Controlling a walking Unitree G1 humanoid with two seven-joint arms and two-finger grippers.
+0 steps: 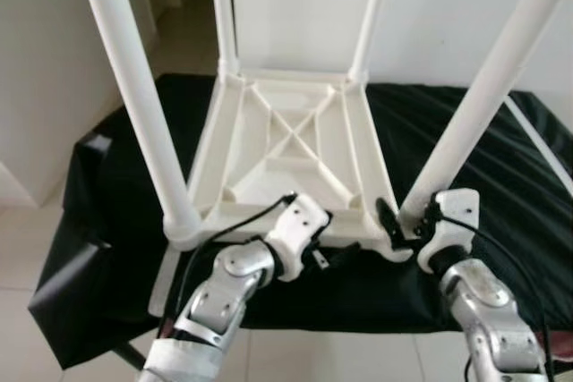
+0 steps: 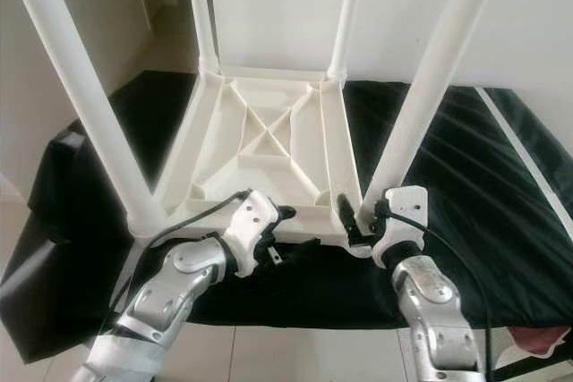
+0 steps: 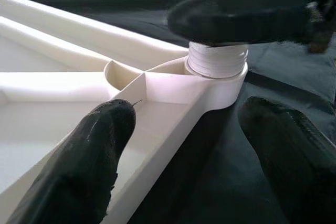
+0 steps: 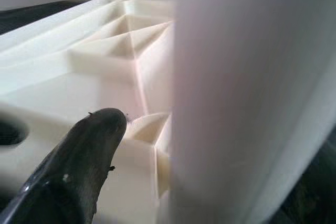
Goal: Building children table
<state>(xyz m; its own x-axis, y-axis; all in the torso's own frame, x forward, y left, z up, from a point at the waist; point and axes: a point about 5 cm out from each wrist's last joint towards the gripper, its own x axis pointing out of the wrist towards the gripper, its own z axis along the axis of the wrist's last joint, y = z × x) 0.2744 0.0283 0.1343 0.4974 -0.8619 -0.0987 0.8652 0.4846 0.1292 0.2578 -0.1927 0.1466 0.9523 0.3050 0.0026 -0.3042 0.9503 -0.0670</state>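
Right gripper (image 1: 394, 221): lower right of the head views, fingers open at the near-right leg (image 1: 488, 96) just above its socket.
Left gripper (image 1: 324, 243): lower centre, spread wide astride the near rim.
Table top (image 1: 286, 145): white, upside down on a black cloth (image 1: 466, 131), ribbed underside up, four legs standing.
Left wrist view: shows the leg's threaded base (image 3: 218, 59) seated in the corner socket.
Right wrist view: blurred; one finger (image 4: 79, 166) beside the leg, not touching it.
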